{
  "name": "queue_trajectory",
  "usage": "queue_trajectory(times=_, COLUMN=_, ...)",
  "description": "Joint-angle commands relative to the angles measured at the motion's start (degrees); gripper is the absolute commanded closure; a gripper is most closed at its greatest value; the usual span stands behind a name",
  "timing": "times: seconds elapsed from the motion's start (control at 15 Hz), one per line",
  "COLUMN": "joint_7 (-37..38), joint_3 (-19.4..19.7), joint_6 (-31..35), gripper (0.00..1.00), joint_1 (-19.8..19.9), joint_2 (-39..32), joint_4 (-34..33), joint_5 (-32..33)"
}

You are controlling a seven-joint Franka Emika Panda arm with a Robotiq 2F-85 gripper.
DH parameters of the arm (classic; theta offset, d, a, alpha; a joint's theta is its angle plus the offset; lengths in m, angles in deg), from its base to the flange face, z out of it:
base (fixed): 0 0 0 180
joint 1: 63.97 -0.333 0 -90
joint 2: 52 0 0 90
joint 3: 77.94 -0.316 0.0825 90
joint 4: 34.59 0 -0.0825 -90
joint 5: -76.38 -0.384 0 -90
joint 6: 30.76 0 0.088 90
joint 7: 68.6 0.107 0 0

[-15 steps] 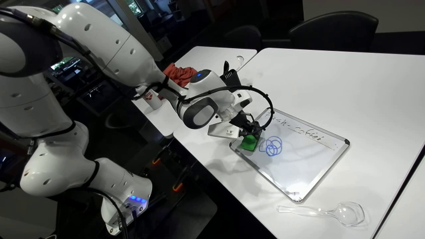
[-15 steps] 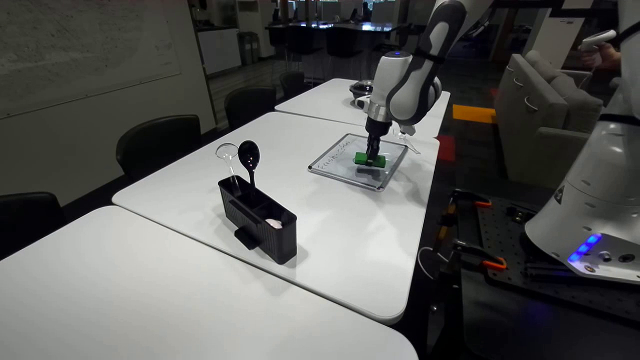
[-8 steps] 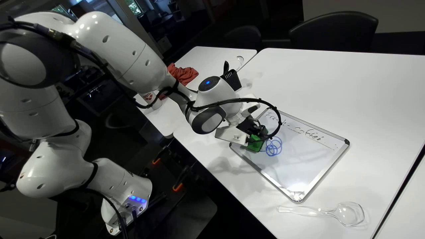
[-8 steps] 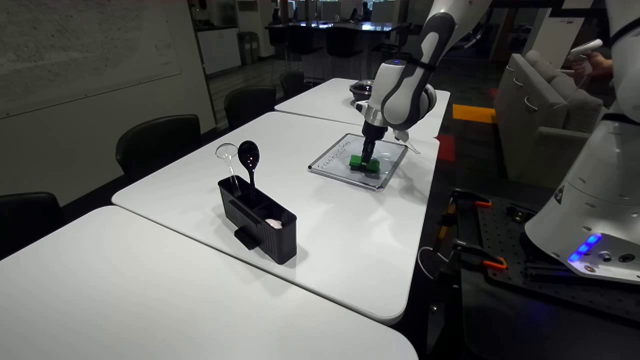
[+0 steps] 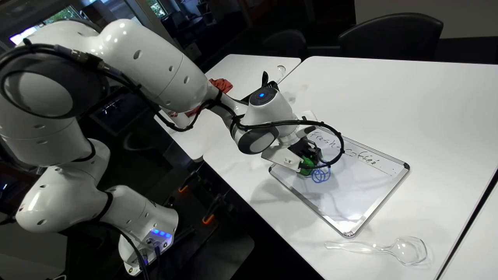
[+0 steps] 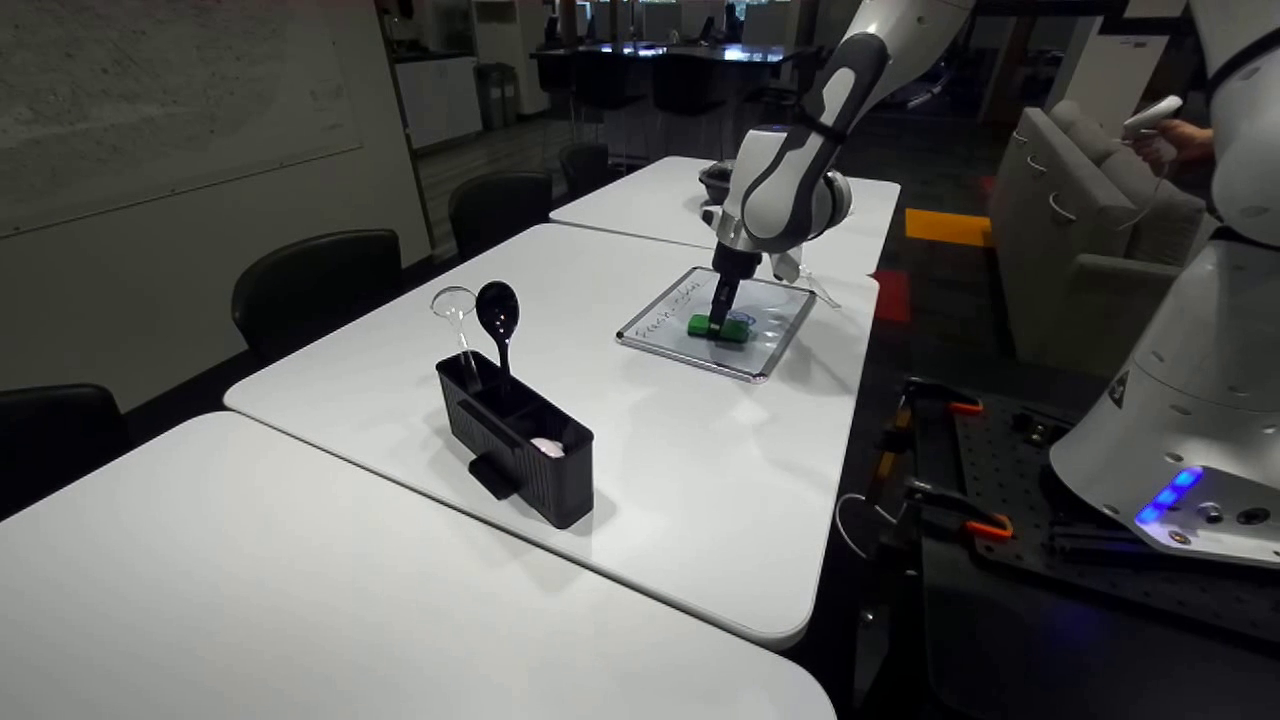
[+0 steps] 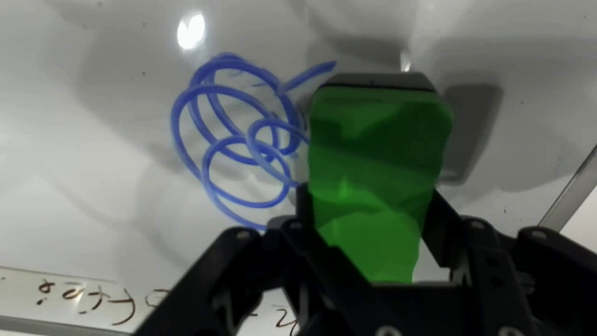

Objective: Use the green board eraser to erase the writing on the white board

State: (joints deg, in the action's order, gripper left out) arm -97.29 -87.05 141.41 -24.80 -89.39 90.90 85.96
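moved: over the last second you've carried your pincer [image 7: 371,205] and the green eraser [image 7: 380,140] across the white board [image 5: 362,190]; in an exterior view the eraser now overlaps the edge of the blue scribble [image 5: 320,176].
pincer: jaws part-spread, both fingers [image 7: 304,203] up against opposite sides of the eraser; you've got it held.
eraser: over the board, right beside the loops in your wrist view, stroke ends running to its edge; you can't tell from here whether its underside touches.
blue scribble: overlapping loops plus a short stray stroke.
dark writing [image 5: 365,156]: one line along the board's edge, first word "fresh"; you get part of it upside down in the wrist view.
white board: flat on the tabletop [image 5: 412,101], silver frame, dark corners.
clear ladle [image 5: 406,251]: lying on the tabletop near a board corner, apart from it.
black caddy [image 6: 545,480]: upright on the tabletop, well apart from the board; black spoon [image 6: 498,312] and clear spoon [image 6: 454,303] stand in it heads up, pale item [image 6: 547,447] in an end compartment, too small for you to name.
red cloth [image 5: 221,86]: partly hidden behind your arm [image 5: 179,77].
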Motion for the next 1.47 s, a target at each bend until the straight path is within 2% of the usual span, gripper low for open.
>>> queue_trajectory(times=0.0, joint_7=0.2, joint_3=-0.8, joint_6=-5.0, gripper=0.68, joint_1=1.2, joint_2=-2.6, joint_4=-3.8, joint_5=-3.0)
queue_trajectory(times=0.27, joint_7=-0.6, joint_3=-0.1, joint_6=-6.2, gripper=0.68, joint_1=1.7, joint_2=-3.0, joint_4=-4.3, joint_5=-5.6)
queue_trajectory(times=0.53, joint_7=-0.8, joint_3=1.2, joint_6=-3.8, gripper=0.68, joint_1=2.4, joint_2=-2.7, joint_4=-2.8, joint_5=-5.4)
queue_trajectory(times=1.13, joint_7=1.1, joint_3=7.6, joint_6=-2.1, gripper=0.68, joint_1=0.9, joint_2=-2.0, joint_4=-1.9, joint_5=-4.1)
queue_trajectory(times=1.27, joint_7=1.3, joint_3=8.3, joint_6=-1.8, gripper=0.68, joint_1=0.4, joint_2=-2.1, joint_4=-2.1, joint_5=-4.0)
queue_trajectory(times=1.4, joint_7=0.8, joint_3=7.5, joint_6=-2.1, gripper=0.68, joint_1=0.6, joint_2=-2.5, joint_4=-2.5, joint_5=-4.2)
